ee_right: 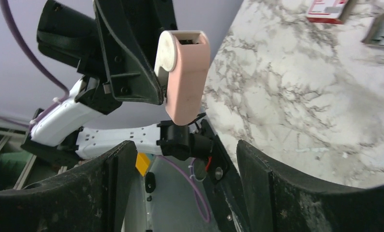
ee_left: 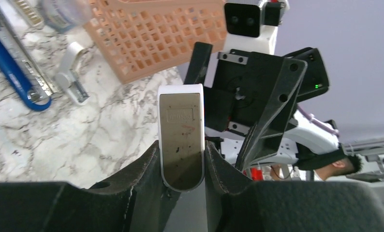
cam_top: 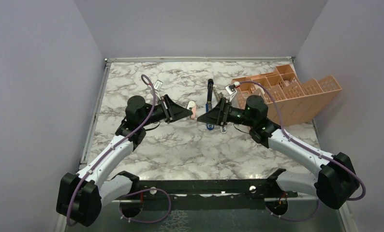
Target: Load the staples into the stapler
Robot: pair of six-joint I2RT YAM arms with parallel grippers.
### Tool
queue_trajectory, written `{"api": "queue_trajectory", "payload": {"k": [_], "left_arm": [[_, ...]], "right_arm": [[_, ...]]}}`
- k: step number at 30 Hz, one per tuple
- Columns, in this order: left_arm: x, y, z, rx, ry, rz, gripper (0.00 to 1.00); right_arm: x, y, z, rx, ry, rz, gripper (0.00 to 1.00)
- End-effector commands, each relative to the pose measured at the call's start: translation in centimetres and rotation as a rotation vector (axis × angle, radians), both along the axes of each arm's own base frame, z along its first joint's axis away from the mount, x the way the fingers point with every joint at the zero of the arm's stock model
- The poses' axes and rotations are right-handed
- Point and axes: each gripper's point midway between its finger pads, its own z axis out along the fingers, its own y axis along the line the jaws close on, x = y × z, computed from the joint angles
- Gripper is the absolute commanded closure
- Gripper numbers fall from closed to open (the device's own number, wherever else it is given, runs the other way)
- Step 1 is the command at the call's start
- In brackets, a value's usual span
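Note:
My left gripper [ee_left: 182, 150] is shut on a small pink-and-white stapler [ee_left: 181, 130], held in the air over the table's middle [cam_top: 193, 110]. My right gripper [ee_right: 185, 145] is open and faces that stapler [ee_right: 185, 77] from a short way off, with nothing between its fingers. A long blue-and-black tool [cam_top: 209, 104] lies lengthwise on the marble just behind the right gripper [cam_top: 202, 117]; it also shows in the left wrist view as the blue tool [ee_left: 11, 67]. The red-and-white box [ee_right: 328, 9] and the dark tray [ee_right: 383, 29] of staples lie at the back left, too blurred to make out strips.
An orange plastic basket [cam_top: 287, 94] with several compartments is tipped at the back right. A small white-and-metal tool [ee_left: 74, 72] lies between the basket and the blue tool. Grey walls close in the marble table [cam_top: 180, 150] on three sides.

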Motion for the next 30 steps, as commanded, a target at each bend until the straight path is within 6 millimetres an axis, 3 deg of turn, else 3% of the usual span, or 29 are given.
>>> {"api": "queue_trajectory", "payload": {"k": [1,5,9,22,30], "left_arm": [[-1.4,-0.6,4.3,-0.098,-0.072,-0.085,0.79],[-1.6,-0.6,4.7,-0.110,-0.075,-0.090,0.79],[-2.0,-0.6,5.0,-0.118,-0.085,-0.098,0.79],[-2.8,-0.9,5.5,-0.131,-0.106,-0.131,0.79],[-3.1,-1.0,5.9,-0.137,-0.118,-0.142,0.75]], "right_arm": [[-1.8,1.6,3.1,0.107,-0.091,0.100,0.22],[-2.4,2.6,4.3,0.139,-0.127,0.133,0.30],[-2.1,3.2,4.1,0.137,-0.112,0.130,0.38],[-0.6,3.9,5.1,0.212,-0.103,0.086,0.51],[-0.7,3.7,5.2,0.227,-0.120,0.084,0.76]]}}
